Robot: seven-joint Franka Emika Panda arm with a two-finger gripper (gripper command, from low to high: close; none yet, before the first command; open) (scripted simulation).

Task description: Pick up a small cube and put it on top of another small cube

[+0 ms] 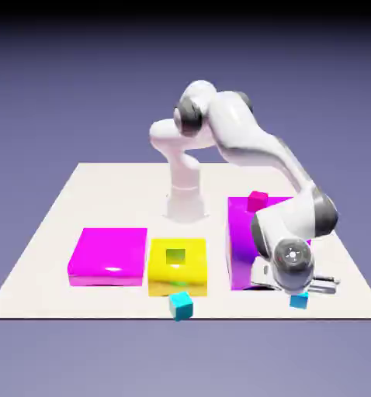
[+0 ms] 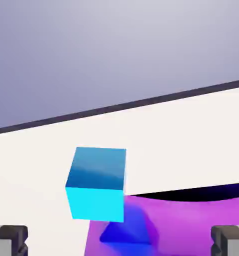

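One small cube, cyan-teal and glossy, lies near the table's front edge at the exterior view's right. My gripper hangs low right over it, with the hand bent down in front of the tall magenta block. In the hand view this cube shows large, left of the middle, between the two grey fingertips at the bottom corners and touching neither. My gripper is open and holds nothing. Another small cube lies on the table in front of the yellow block.
A tall magenta block with a tiny magenta cube on top stands just behind my hand. A yellow block bears a small green square. A flat magenta block lies at the left. The table's front edge is close.
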